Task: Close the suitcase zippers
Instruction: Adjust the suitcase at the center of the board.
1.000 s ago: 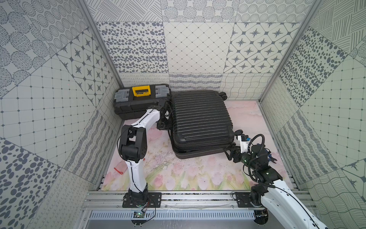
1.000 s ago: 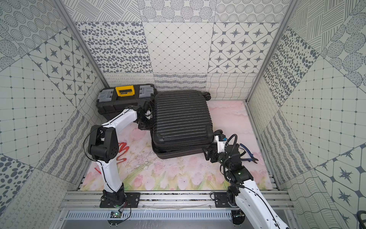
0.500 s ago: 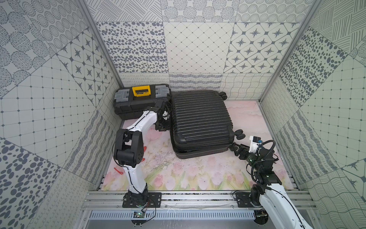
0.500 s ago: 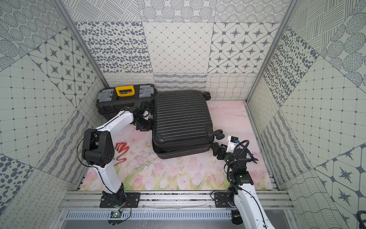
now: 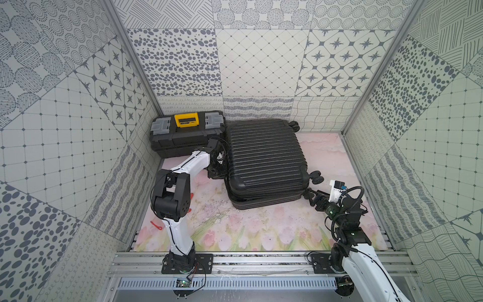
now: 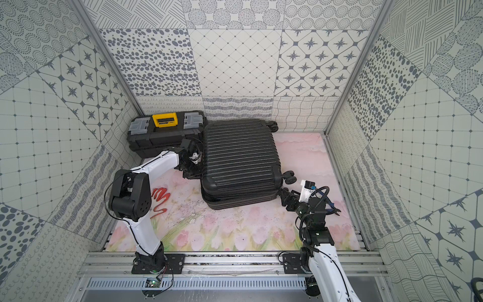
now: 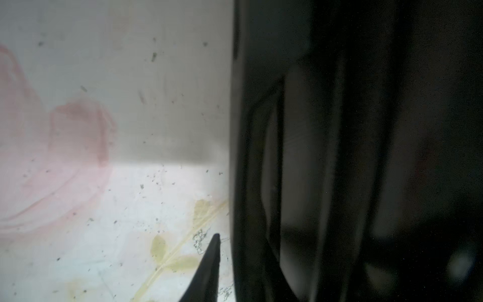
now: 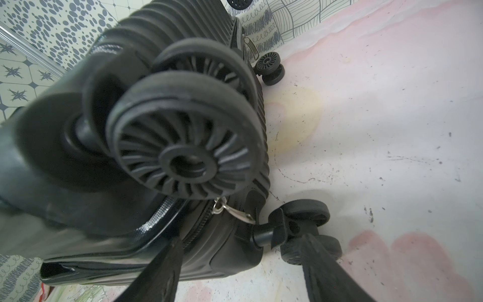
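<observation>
The black ribbed suitcase (image 5: 264, 157) (image 6: 240, 157) lies flat on the floral mat, its two halves slightly apart along the near edge. My left gripper (image 5: 217, 168) (image 6: 191, 170) is pressed against the suitcase's left side. In the left wrist view one fingertip (image 7: 213, 256) shows over the mat and the other against the dark shell (image 7: 339, 157). My right gripper (image 5: 312, 197) (image 8: 243, 251) stands open at the near right corner, its fingers (image 8: 167, 266) on either side of the corner and a wheel (image 8: 300, 217). A silver pull (image 8: 234, 211) hangs on the zipper track (image 8: 198, 227) there.
A black toolbox (image 5: 187, 133) (image 6: 164, 130) with a yellow latch stands at the back left, touching the suitcase. Patterned walls close in three sides. A red scribble (image 6: 159, 198) marks the mat. A blue-handled tool (image 6: 332, 206) lies behind the right arm.
My left gripper has slid nearer along the suitcase's left side. The right wrist has swung to the right while its fingers stayed by the near right corner.
</observation>
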Available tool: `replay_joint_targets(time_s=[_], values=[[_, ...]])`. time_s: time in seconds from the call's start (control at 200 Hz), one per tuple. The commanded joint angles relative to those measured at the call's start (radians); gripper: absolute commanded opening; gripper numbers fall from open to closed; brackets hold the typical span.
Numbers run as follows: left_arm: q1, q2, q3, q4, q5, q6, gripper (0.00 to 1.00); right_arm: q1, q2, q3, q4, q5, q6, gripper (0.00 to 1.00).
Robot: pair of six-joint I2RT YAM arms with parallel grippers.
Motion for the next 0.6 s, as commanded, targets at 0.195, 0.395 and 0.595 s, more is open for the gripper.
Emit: replay_joint_targets(time_s=[0.195,0.395,0.595], values=[[0.046,0.031,0.079,-0.111,-0.095,0.062,0.00,-0.002,0.169,-0.029,0.257,-0.055,0.011,0.64],[0.075,0.059,0.192,-0.166,-0.049,0.102,0.00,-0.003,0.369,-0.018,0.463,-0.150,-0.011,0.60],[0.100,0.105,0.323,-0.218,-0.022,0.142,0.00,-0.001,0.469,0.015,0.559,-0.268,-0.041,0.57]])
